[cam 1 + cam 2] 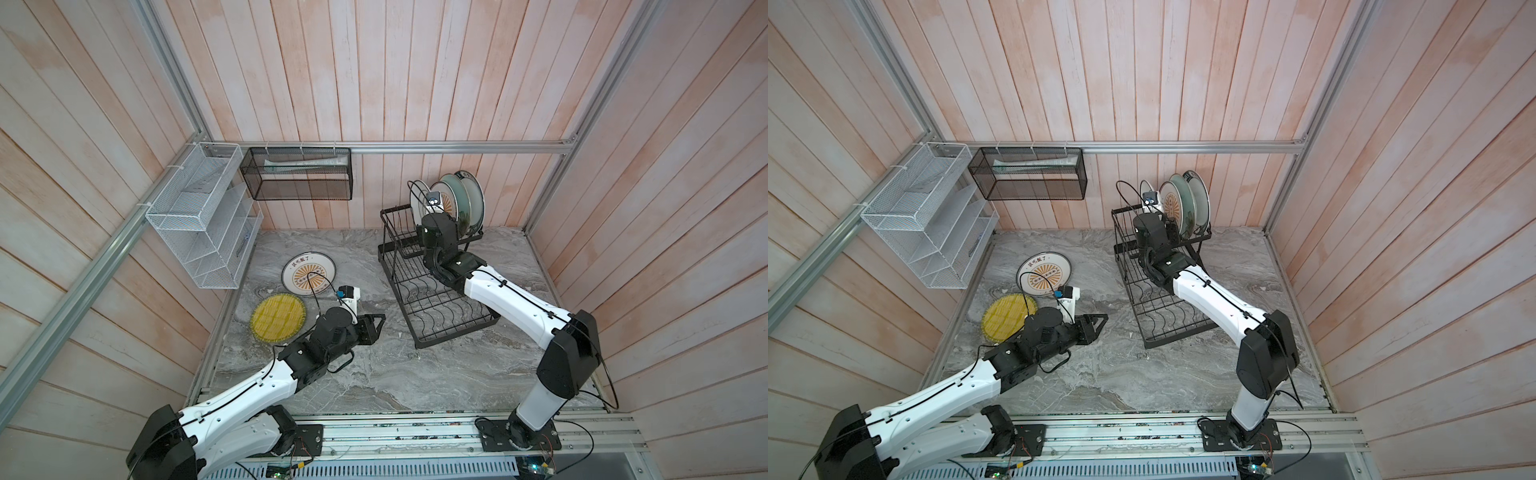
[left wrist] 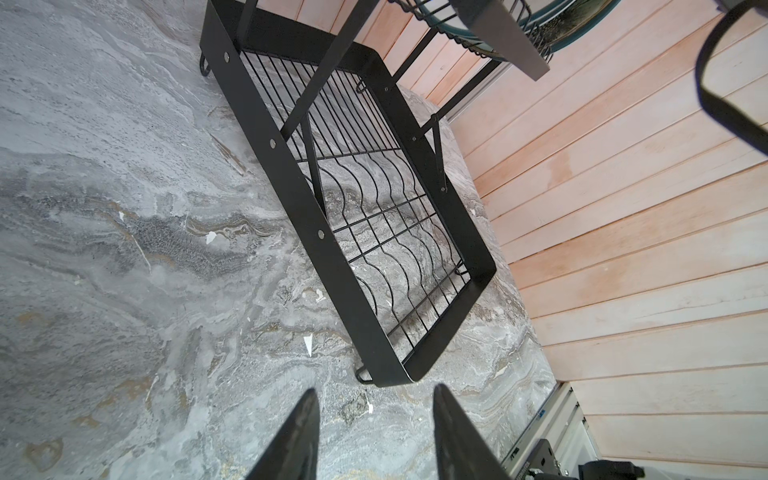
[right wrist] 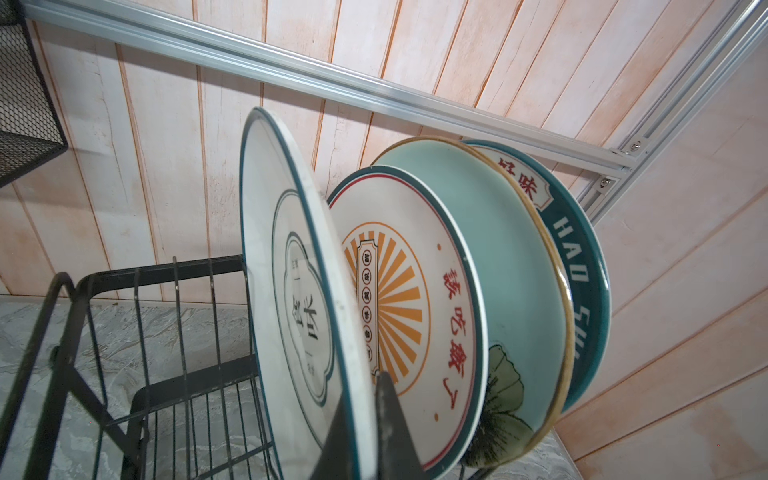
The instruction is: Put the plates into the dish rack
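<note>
The grey marble table (image 1: 374,374) carries the dish rack (image 2: 306,208) on its right side, by the back wall. Four plates stand on edge in the upper basket of the rack. The lower tray with wavy wires is empty.

The right arm reaches over the lower tray to the upper basket. The left arm stays low over the table, in front of the two plates that lie flat there: the sunburst plate (image 1: 309,274) and, nearer, the yellow ribbed plate (image 1: 277,318).

In the basket, the green-ringed plate (image 3: 270,270) is at the open end of the row, beside a second sunburst plate (image 3: 407,291). Behind come the mint plate (image 3: 498,249) and the dark-lettered plate (image 3: 582,282).

The right gripper (image 3: 365,390) is closed tightly on the lower rim of the green-ringed plate. The left gripper (image 2: 374,432) is about half open and holds nothing.

I judge the step is to seat this plate. To do it well, the bottom edge should sit fully between two wires before the jaws open. The plate should be kept upright, away from the sunburst plate beside it. After release, the fingers should go back along the plate's own plane, so that nothing tips.
</note>
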Tool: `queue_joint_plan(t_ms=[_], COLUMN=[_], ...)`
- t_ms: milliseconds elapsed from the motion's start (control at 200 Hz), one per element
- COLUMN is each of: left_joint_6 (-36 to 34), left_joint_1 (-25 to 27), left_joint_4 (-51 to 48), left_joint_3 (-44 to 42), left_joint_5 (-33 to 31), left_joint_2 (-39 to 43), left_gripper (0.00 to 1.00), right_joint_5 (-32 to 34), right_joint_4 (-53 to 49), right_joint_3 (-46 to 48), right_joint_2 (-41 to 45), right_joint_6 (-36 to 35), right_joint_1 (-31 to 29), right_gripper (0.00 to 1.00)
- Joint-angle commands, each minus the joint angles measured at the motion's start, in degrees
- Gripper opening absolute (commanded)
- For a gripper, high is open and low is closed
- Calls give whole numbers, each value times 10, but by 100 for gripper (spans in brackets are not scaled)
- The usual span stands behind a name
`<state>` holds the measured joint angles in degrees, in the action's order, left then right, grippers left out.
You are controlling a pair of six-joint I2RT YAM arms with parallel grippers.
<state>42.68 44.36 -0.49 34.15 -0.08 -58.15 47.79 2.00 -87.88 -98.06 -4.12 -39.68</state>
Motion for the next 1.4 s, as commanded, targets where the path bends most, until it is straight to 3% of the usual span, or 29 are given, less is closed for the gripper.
queue_joint_plan(t_ms=[0,130,255,515,860,1100,1395], left_joint_6=[-5,-4,-4,-2,-1,-1,-2], left_joint_1=[-3,-2,-2,-3,-4,-4,-5], left_joint_4=[-1,-5,-7,-9,-13,-13,-17], left_joint_3=[0,-1,-3,-7,-10,-12,-11], left_joint_5=[-5,-7,-8,-11,-15,-16,-17], left_joint_2=[5,8,12,13,19,20,23], left_gripper=[46,46,46,46,46,46,47], right_joint_5=[12,11,7,1,-10,-19,-54], right_joint_4=[-10,-22,-22,-13,-2,-4,-1], right_joint_3=[7,0,4,-6,-21,-27,-18], right_joint_2=[4,0,3,6,11,12,52], right_joint_6=[-3,3,5,-8,-25,-31,-12], right_joint_1=[-3,-4,-4,-4,-4,-4,-4], right_gripper=[0,0,15,32,40,40,50])
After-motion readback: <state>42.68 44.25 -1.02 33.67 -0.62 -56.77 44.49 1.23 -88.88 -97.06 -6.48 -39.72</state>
